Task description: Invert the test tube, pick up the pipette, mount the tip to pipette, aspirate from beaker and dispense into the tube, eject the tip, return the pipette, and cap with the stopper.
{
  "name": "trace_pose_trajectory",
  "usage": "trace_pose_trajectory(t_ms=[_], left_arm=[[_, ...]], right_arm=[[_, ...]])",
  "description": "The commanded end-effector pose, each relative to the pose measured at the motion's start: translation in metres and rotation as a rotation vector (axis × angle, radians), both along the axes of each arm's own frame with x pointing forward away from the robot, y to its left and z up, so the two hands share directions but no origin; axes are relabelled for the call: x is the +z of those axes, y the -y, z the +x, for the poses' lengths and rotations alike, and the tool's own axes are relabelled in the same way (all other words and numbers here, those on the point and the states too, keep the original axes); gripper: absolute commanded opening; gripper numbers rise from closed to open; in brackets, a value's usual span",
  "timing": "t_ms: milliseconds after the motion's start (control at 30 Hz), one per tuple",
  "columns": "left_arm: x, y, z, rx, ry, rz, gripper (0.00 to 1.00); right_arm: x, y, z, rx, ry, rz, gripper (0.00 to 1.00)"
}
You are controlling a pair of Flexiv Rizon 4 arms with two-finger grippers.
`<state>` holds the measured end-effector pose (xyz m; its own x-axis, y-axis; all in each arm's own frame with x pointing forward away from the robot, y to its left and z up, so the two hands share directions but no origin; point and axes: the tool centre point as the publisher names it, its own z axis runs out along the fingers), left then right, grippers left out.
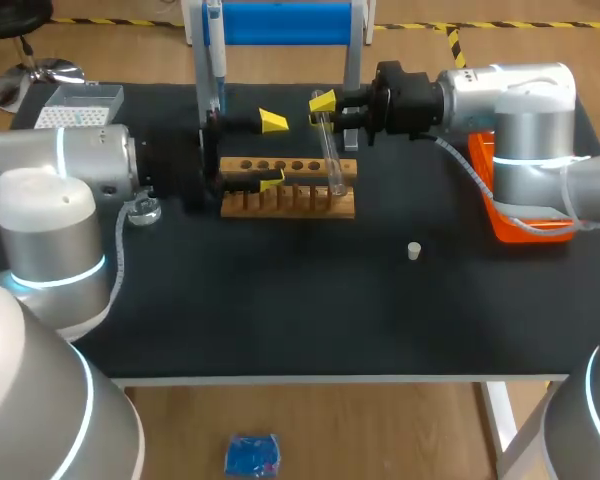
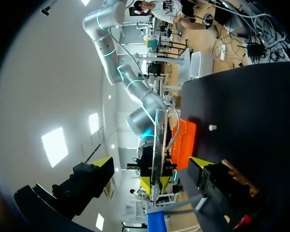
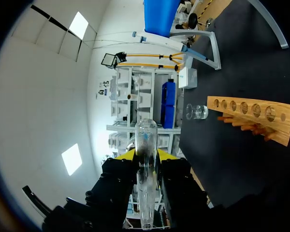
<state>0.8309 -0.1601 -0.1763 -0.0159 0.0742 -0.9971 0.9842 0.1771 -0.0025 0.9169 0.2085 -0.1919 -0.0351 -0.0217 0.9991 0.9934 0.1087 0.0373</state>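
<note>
My right gripper (image 1: 325,108) is shut on a clear glass test tube (image 1: 330,155). The tube hangs tilted, its free end over the wooden rack (image 1: 288,200). In the right wrist view the tube (image 3: 146,179) runs between the yellow tips (image 3: 128,154), with the rack (image 3: 251,113) beyond. My left gripper (image 1: 271,152) stands wide open just left of the tube, over the rack's left half. From the left wrist, the tube (image 2: 157,145) shows ahead, between the open fingers (image 2: 104,162). The pipette (image 1: 217,60) hangs on its stand. A small white stopper (image 1: 414,251) lies on the mat.
A glass beaker (image 1: 145,210) sits by my left arm, and a tip box (image 1: 75,105) is at the back left. An orange bin (image 1: 520,225) stands at the right under my right arm. The blue-topped stand (image 1: 280,25) rises behind the rack.
</note>
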Motion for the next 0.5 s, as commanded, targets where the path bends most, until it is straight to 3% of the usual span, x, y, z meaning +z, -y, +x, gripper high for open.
trace_pose_trajectory(t_ms=[33, 167, 500], left_arm=[[-0.014, 0.022, 0.002, -0.025, 0.002, -0.001, 1.0], [-0.021, 0.035, 0.001, -0.047, 0.007, -0.014, 1.0], [-0.016, 0.062, 0.003, -0.114, 0.053, -0.036, 1.0]], right_arm=[[0.001, 0.0, 0.0, 0.001, 0.0, -0.004, 0.0], [0.001, 0.0, 0.0, 0.001, 0.0, -0.004, 0.0], [0.001, 0.0, 0.0, 0.001, 0.0, -0.004, 0.0]])
